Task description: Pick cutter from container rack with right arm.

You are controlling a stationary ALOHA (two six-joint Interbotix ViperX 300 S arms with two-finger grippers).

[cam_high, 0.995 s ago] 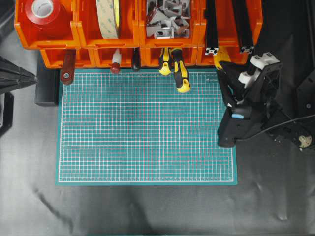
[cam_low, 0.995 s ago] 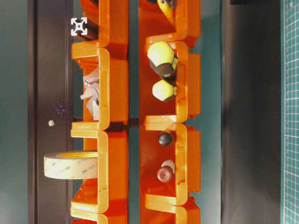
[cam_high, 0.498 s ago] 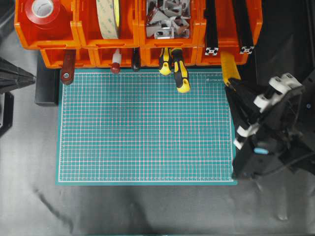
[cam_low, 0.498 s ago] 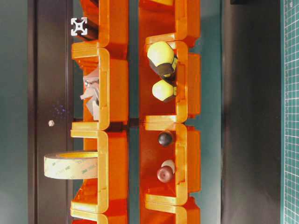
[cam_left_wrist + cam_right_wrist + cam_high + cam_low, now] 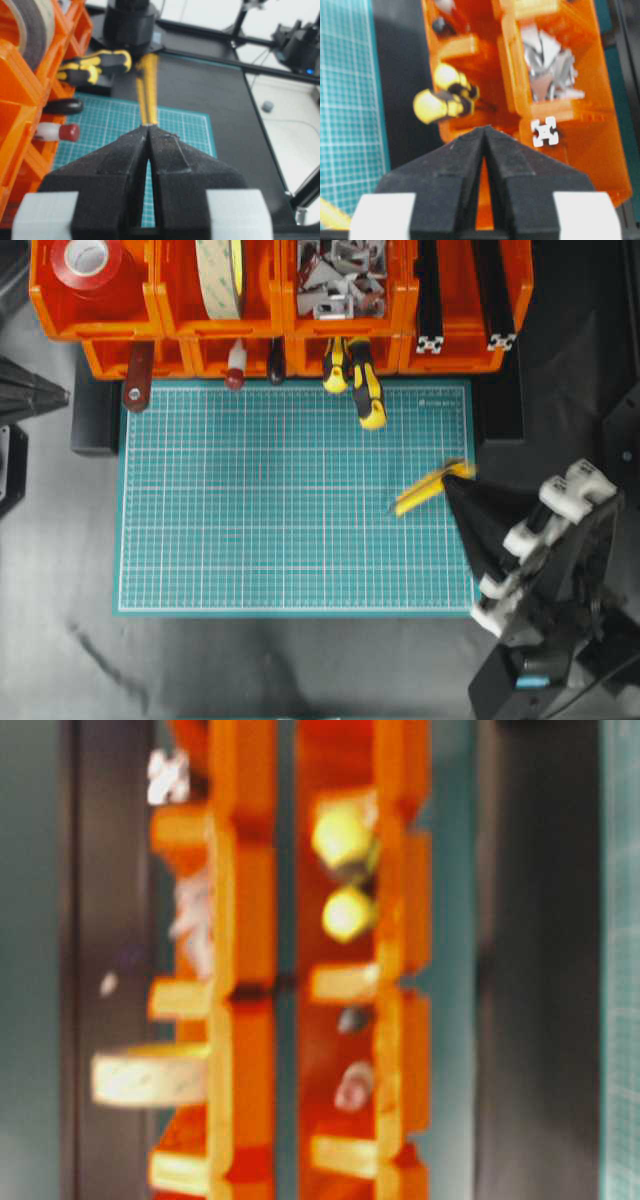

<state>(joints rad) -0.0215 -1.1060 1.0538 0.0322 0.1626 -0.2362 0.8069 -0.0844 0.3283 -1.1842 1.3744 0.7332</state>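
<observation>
The right tool (image 5: 458,478) has its jaws pressed together to a thin slit. In the right wrist view nothing yellow shows between them, only the orange of the bins beyond. The cutter (image 5: 425,492) is clear of the container rack (image 5: 120,358). From overhead it is a blurred yellow strip slanting over the right part of the green cutting mat (image 5: 250,540), with its upper end right at the tool's tip. In the right wrist view a yellow sliver sits low and to the left of the jaws, not in their gap. So I cannot tell whether the tool has a corner of it pinched or whether it is loose on the mat. The right arm (image 5: 545,560) reaches in from the lower right of the table (image 5: 250,670).

The pull-out looks done, but the hold looks doubtful. To finish well, I would first check the grip. If the cutter is free, open the jaws, come down over the middle of its flat body with the jaws across its narrow width, close firmly, then lift straight up. It is thin and probably slippery, so a bite at the very end invites pivoting.

The striped screwdrivers (image 5: 365,390) hang close together at the rack. The left tool (image 5: 149,131), also closed, waits at the far side.
</observation>
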